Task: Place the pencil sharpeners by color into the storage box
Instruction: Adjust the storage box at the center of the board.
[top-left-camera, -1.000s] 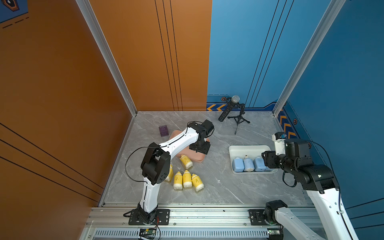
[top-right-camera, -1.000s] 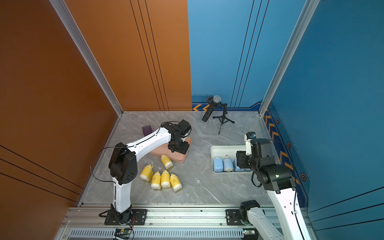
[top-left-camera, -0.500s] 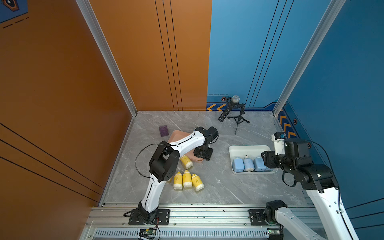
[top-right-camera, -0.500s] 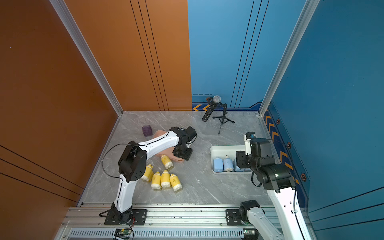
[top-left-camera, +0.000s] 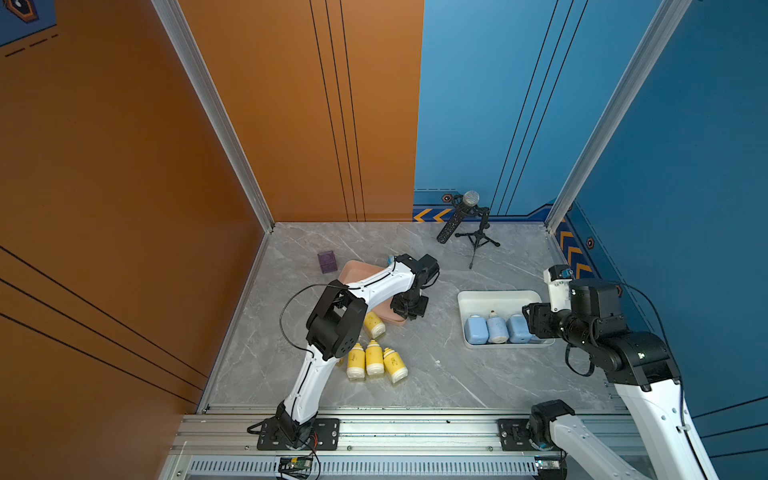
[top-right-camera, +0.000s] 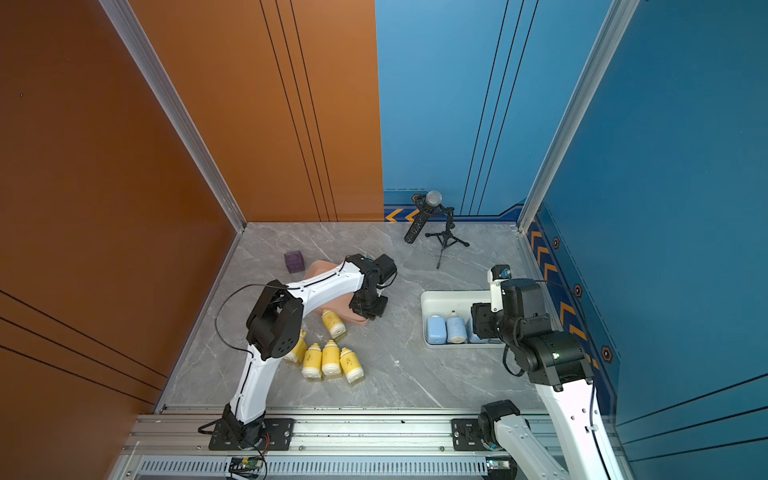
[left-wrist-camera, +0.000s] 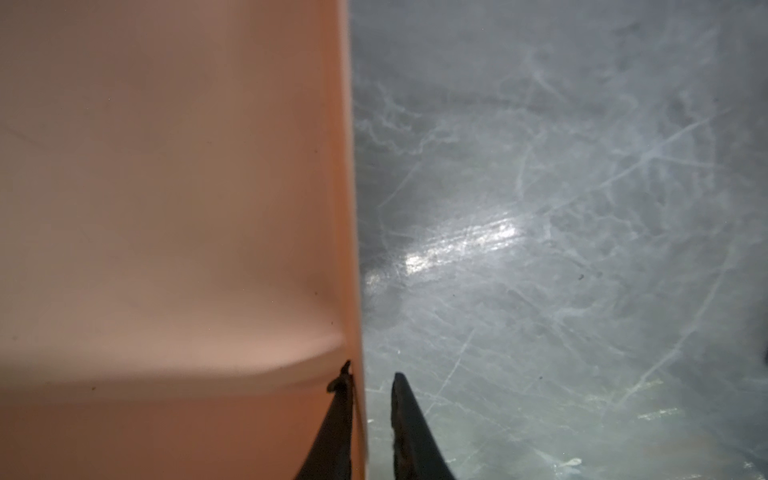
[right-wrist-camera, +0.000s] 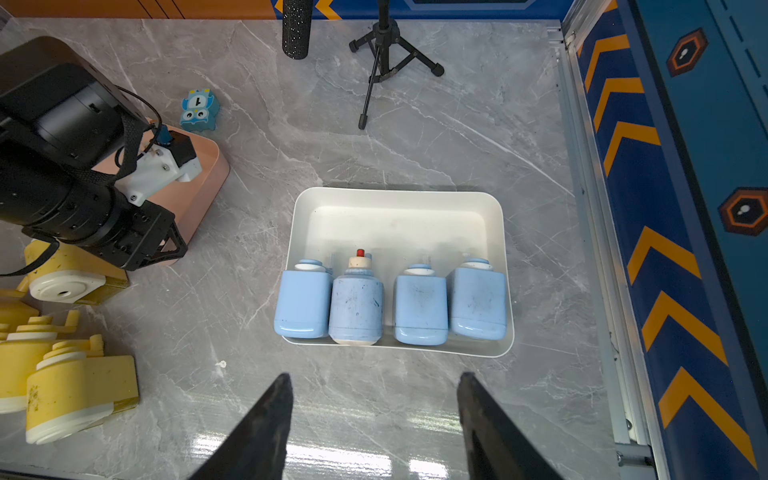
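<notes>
L fingers (left-wrist-camera: 405, 419) pinch wall of pink box (left-wrist-camera: 166, 187); yellow sharpeners (top-left-camera: 374, 359) lie just base-side of them, caps toward fingers, L arm (top-left-camera: 374, 286) nearer. R fingers (right-wrist-camera: 266, 424) spread, empty.

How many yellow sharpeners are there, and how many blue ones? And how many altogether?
Yellow sharpeners: 5 (one partly hidden behind an arm)
Light blue sharpeners: 4, all in the white tray
Total: 9

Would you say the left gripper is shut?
Shut: the left gripper pinches the pink tray, one finger each side of its wall.
</notes>
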